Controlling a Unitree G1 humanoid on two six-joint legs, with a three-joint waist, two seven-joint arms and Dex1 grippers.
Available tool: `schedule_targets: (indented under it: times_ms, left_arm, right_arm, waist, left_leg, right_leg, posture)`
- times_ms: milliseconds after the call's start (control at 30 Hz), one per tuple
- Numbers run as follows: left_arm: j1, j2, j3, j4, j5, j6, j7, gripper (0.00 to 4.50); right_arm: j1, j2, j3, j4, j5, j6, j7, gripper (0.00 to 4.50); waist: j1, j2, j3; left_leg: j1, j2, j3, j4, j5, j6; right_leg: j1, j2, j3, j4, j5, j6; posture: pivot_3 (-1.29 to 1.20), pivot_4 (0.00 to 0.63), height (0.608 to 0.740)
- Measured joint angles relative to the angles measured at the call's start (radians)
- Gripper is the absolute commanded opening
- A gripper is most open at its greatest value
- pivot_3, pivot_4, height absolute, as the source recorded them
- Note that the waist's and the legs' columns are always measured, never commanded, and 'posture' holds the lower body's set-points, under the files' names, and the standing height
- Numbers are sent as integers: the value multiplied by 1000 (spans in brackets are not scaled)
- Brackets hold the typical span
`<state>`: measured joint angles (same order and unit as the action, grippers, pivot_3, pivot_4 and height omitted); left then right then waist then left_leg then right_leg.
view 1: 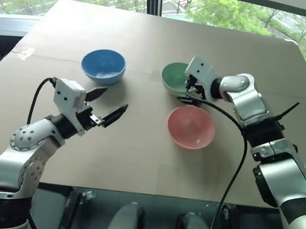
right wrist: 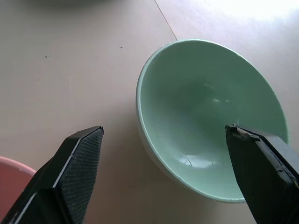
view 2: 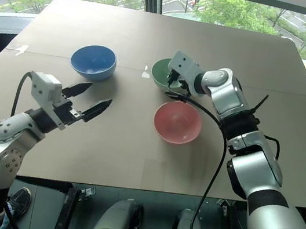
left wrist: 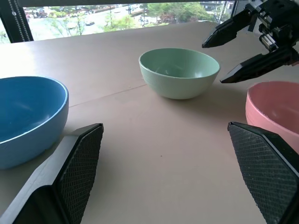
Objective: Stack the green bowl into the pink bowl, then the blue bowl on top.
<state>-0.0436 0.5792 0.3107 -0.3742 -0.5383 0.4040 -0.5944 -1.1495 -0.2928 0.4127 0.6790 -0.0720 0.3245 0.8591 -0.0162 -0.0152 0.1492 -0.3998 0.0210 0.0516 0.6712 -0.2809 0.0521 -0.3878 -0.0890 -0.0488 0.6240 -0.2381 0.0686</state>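
Three bowls stand apart on the brown table (view 1: 134,158): the blue bowl (view 1: 103,65) at the back left, the green bowl (view 1: 173,75) at the back middle, and the pink bowl (view 1: 191,127) in front of the green one. My right gripper (view 1: 188,94) hangs open over the green bowl's (right wrist: 210,116) near rim, with one finger (right wrist: 74,172) outside the bowl and the other (right wrist: 266,168) above its inside. It holds nothing. My left gripper (view 1: 114,99) is open and empty, level above the table, in front of the blue bowl (left wrist: 28,116) and left of the pink bowl (left wrist: 275,112).
A window with trees and a street outside runs behind the table's far edge (view 1: 175,19). The right arm's black cable (view 1: 233,163) hangs past the pink bowl toward the table's front edge. Bare tabletop lies between the bowls and the front edge.
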Motion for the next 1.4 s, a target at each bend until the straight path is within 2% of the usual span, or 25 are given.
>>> schedule_targets:
  times_ms: [267, 367, 400, 433, 467, 500, 533, 600, 633, 700, 1000, 1100, 1200, 1400]
  left_arm:
    - [-24, 0, 21, -41, -36, 8, 27, 4500]
    - [-27, 0, 33, -50, -43, 10, 38, 4500]
    - [-28, 0, 33, -51, -44, 11, 42, 4500]
    - [-29, -1, 34, -56, -48, 14, 52, 4500]
    - [-30, -2, 35, -69, -54, 19, 59, 4500]
    - [-30, -3, 35, -80, -55, 22, 62, 4500]
    - [-30, -3, 36, -97, -59, 27, 68, 4500]
    - [-29, -3, 36, -114, -69, 32, 75, 4500]
    - [-27, -3, 36, -120, -73, 33, 77, 4500]
    - [-19, -3, 36, -127, -74, 37, 83, 4500]
    - [-12, -7, 35, -127, -74, 40, 97, 4500]
    - [-14, -8, 29, -126, -73, 40, 92, 4500]
    - [-31, -7, 16, -114, -72, 39, 73, 4500]
    - [-96, -6, -31, -42, -57, 23, 28, 4500]
  right_arm:
    - [-61, 75, 10, 255, -95, -159, -29, 4401]
    - [-86, 108, 13, 346, -133, -218, -50, 3702]
    - [-89, 116, 15, 363, -142, -231, -53, 3283]
    - [-93, 128, 15, 387, -155, -252, -57, 3057]
    - [-97, 138, 15, 408, -161, -268, -58, 2542]
    - [-98, 143, 15, 420, -165, -276, -60, 2406]
    - [-102, 149, 15, 440, -175, -292, -62, 1888]
    - [-109, 152, 14, 461, -185, -305, -64, 1233]
    - [-115, 154, 11, 470, -188, -310, -64, 743]
    - [-125, 159, 4, 479, -195, -325, -65, 125]
    - [-125, 160, -3, 483, -200, -341, -52, 58]
    - [-119, 128, -3, 397, -198, -335, 10, 58]
    - [-53, 35, -22, 105, -173, -265, 113, 58]
    - [179, -148, -44, -593, -81, 64, 290, 58]
  waist:
    - [-4, 0, 0]
    - [-7, 0, 0]
    - [-8, 0, 0]
    - [-10, 0, 0]
    - [-12, 0, 0]
    - [-12, 0, 0]
    - [-14, 0, 0]
    - [-17, 0, 0]
    - [-19, 0, 0]
    - [-25, 0, 0]
    - [-25, 1, 0]
    - [-24, 1, 1]
    - [-18, 0, 1]
    - [0, 1, 1]
  left_leg:
    - [0, 0, 0, -1, 1, -2]
    - [0, 0, 0, -1, 2, -3]
    - [0, 0, 0, -1, 2, -3]
    - [0, 0, 0, -1, 2, -3]
    - [0, 0, -1, -2, 2, -3]
    - [0, 0, -1, -2, 2, -3]
    - [0, 0, -1, -2, 2, -3]
    - [0, 0, -1, -2, 2, -3]
    - [0, 0, -1, -2, 2, -3]
    - [1, 0, -1, -2, 2, -4]
    - [1, 1, -1, -2, 2, -4]
    - [0, 1, -1, -2, 2, -4]
    - [0, 1, -2, -3, 2, -4]
    - [0, 1, -2, -2, 2, -4]
  right_leg:
    - [0, 1, 0, 0, 0, 0]
    - [-1, 1, 0, 0, 0, 0]
    - [-1, 1, 0, 0, 0, 0]
    - [-1, 2, 0, 0, 0, 0]
    - [-1, 2, 0, 0, 0, 0]
    - [-1, 2, 0, 0, 0, 0]
    - [-1, 1, 0, 0, 0, 0]
    - [-1, 1, 0, 0, 0, 0]
    - [-1, 1, 0, 0, 0, 0]
    - [-1, 2, 0, 1, 0, 0]
    - [-1, 2, 0, 1, 0, 0]
    - [-1, 1, 0, 1, 0, 0]
    - [-1, 1, -1, 0, 0, 0]
    - [-1, 0, -2, 1, 0, 0]
  posture:
    - [0, 150, 740]
    - [0, 150, 740]
    - [0, 150, 740]
    - [0, 150, 740]
    - [0, 150, 740]
    - [0, 150, 740]
    - [0, 150, 740]
    - [0, 150, 740]
    - [0, 150, 740]
    - [0, 150, 740]
    - [0, 150, 740]
    - [0, 150, 740]
    - [0, 150, 740]
    - [0, 150, 740]
